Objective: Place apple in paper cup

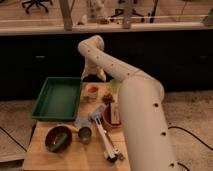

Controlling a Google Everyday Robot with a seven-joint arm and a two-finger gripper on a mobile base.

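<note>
The apple (91, 88) is a small orange-red round fruit sitting at the mouth of the short white paper cup (90, 96), which stands on the wooden table just right of the green tray. My gripper (93, 76) hangs straight above the apple and cup, pointing down, a short way over them. The white arm runs from the lower right up and over to the gripper and hides part of the table's right side.
A green tray (57, 97) lies at the left. A pale green cup (114, 85), a brown lump (107, 98) and a terracotta bowl (111, 116) are right of the cup. A dark bowl (57, 138), a metal cup (85, 134) and a white-handled brush (104, 139) lie in front.
</note>
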